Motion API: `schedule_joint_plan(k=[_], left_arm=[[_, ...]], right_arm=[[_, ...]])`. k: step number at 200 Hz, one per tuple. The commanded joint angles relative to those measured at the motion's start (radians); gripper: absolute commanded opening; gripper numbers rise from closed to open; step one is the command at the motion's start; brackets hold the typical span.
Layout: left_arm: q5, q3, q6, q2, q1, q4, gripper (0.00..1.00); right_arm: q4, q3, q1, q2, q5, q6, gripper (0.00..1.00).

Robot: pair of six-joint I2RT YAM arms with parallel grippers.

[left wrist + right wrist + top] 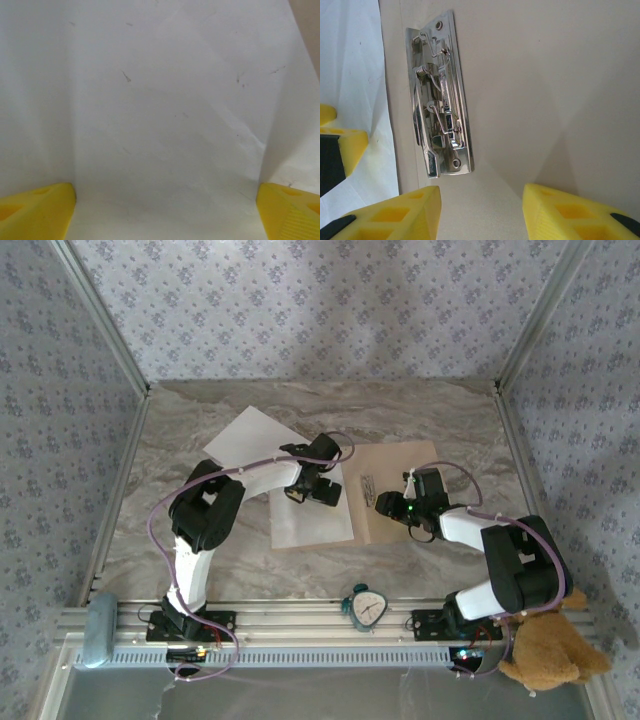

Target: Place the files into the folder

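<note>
From above, the folder (405,480) lies open on the marble table (450,410), its tan right leaf bare and a metal clip (367,487) near its spine. One sheet (312,525) lies left of the clip and seems to cover the left leaf. A second sheet (250,440) lies tilted farther back on the left, its near corner under the left arm. The left gripper (318,492) hangs over the near sheet, and the right gripper (388,506) is over the folder just right of the clip. In the left wrist view, the left gripper (165,212) is spread wide with only white paper (165,100) below. In the right wrist view, the right gripper (482,215) stands apart, pinching nothing, just below the clip (440,100) on the folder (545,100), with the sheet (355,75) at the left.
</note>
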Motion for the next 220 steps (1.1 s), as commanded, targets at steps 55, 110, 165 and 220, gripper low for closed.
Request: schedule_joint_plan(k=[55, 110, 165, 220], left_arm=[[-0.037, 0.010, -0.009, -0.069, 0.001, -0.080, 0.96], [-0.039, 0.018, -0.027, -0.017, 0.042, -0.070, 0.97], [-0.014, -0.016, -0.076, -0.013, 0.043, -0.064, 0.97], [0.043, -0.060, -0.120, -0.043, 0.041, -0.047, 0.97]], right_arm=[[-0.076, -0.030, 0.009, 0.031, 0.052, 0.012, 0.49], [-0.075, -0.034, 0.010, 0.028, 0.056, 0.017, 0.49], [-0.073, -0.039, 0.010, 0.023, 0.065, 0.022, 0.48], [-0.072, -0.043, 0.011, 0.021, 0.069, 0.026, 0.48]])
